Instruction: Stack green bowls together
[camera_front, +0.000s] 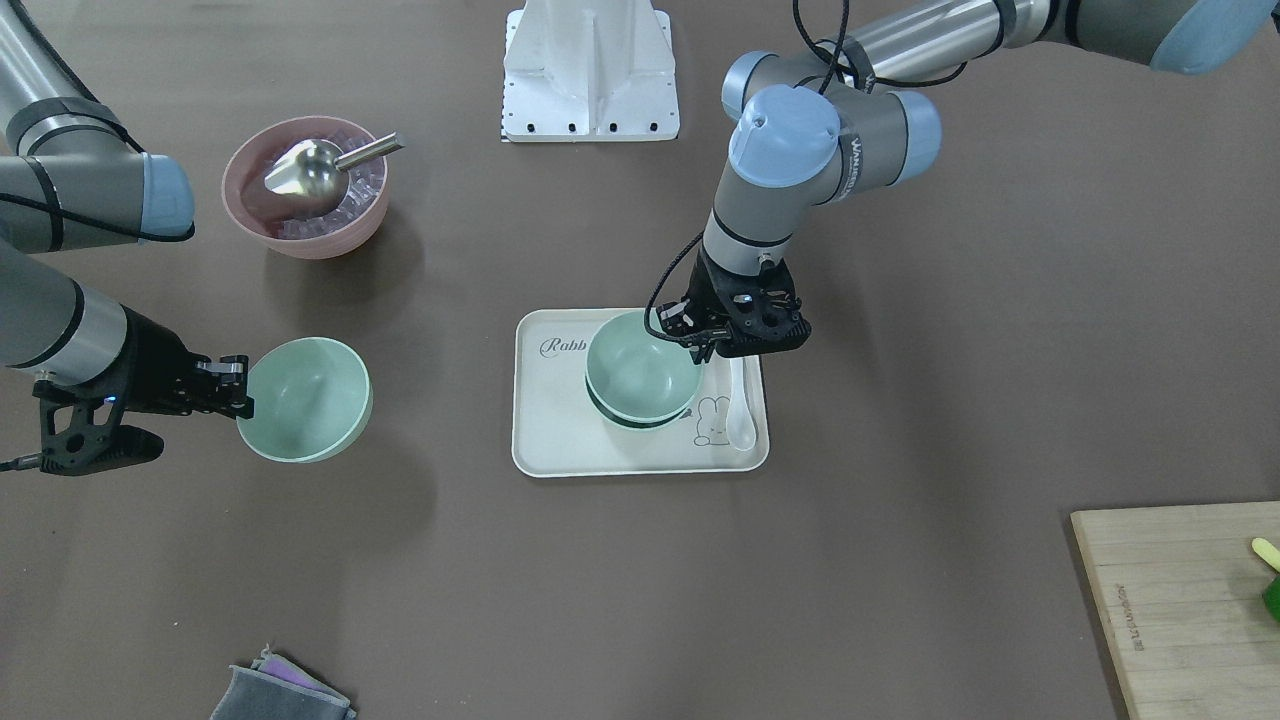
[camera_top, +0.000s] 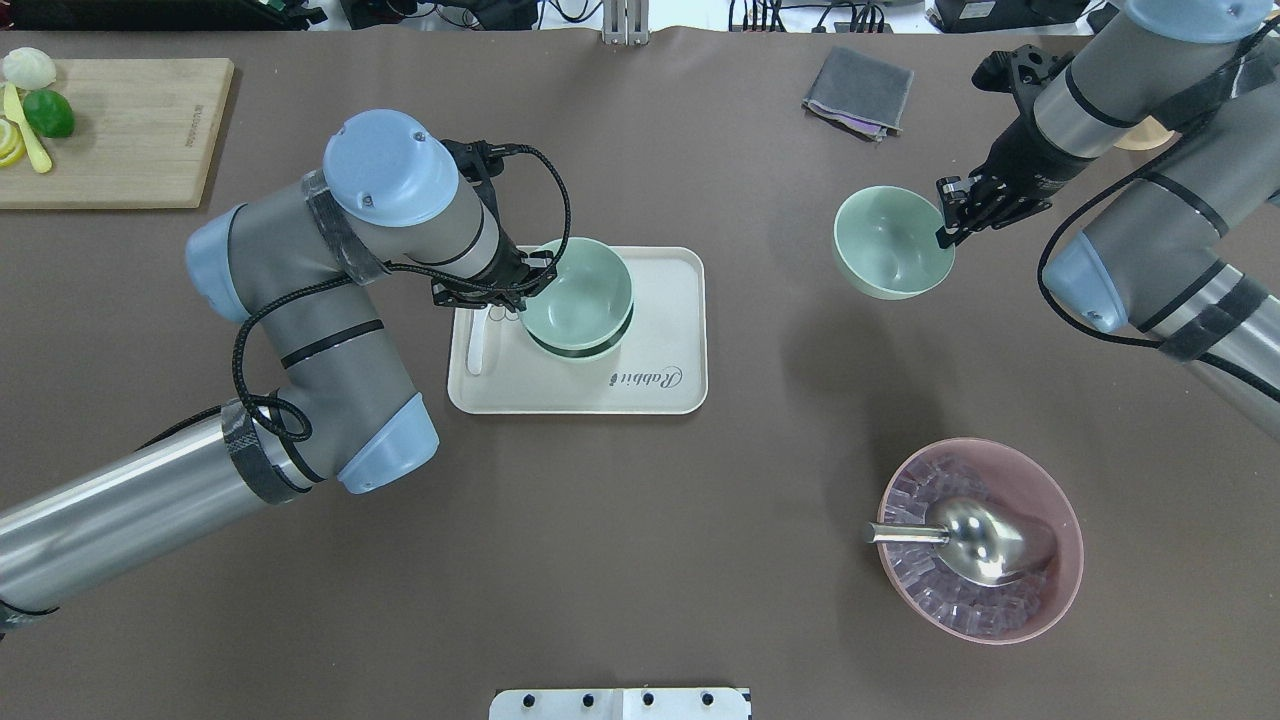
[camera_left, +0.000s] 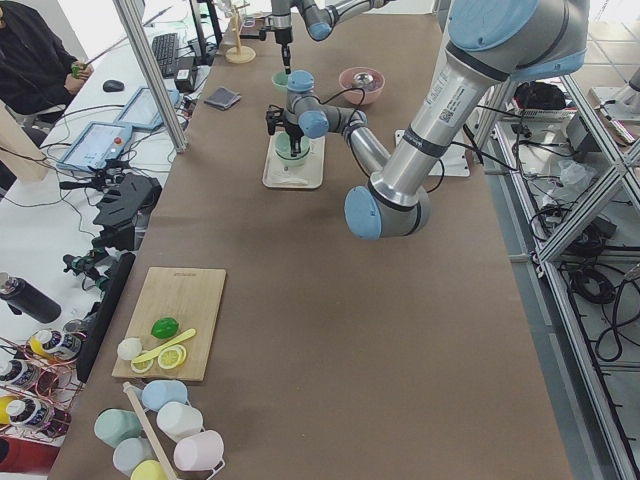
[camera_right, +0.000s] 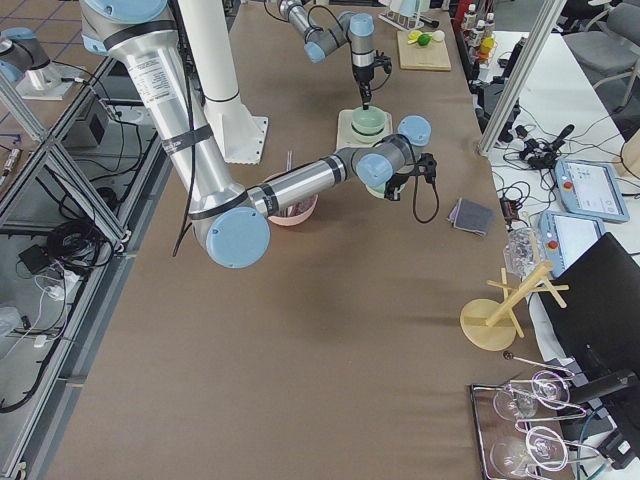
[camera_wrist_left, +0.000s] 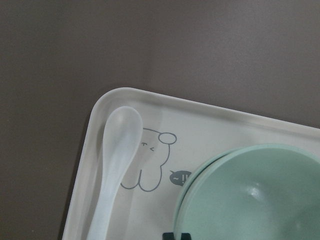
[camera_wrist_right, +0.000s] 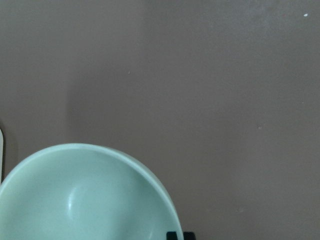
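Note:
Two green bowls sit nested on the cream tray (camera_front: 560, 440) (camera_top: 560, 395). My left gripper (camera_front: 705, 345) (camera_top: 520, 290) is shut on the rim of the upper bowl (camera_front: 640, 375) (camera_top: 580, 290). A dark gap shows between it and the lower bowl (camera_front: 625, 417) (camera_top: 590, 352). The left wrist view shows this bowl (camera_wrist_left: 250, 195) at the lower right. My right gripper (camera_front: 240, 395) (camera_top: 945, 225) is shut on the rim of the third green bowl (camera_front: 305, 400) (camera_top: 890, 245), held tilted above the table, away from the tray. This bowl fills the lower left of the right wrist view (camera_wrist_right: 85, 200).
A white spoon (camera_front: 740, 415) (camera_wrist_left: 112, 165) lies on the tray beside the bowls. A pink bowl (camera_front: 240, 175) (camera_top: 1070, 520) holds ice and a metal scoop. A wooden cutting board (camera_top: 120, 130) and a grey cloth (camera_top: 860, 90) lie at the far edge.

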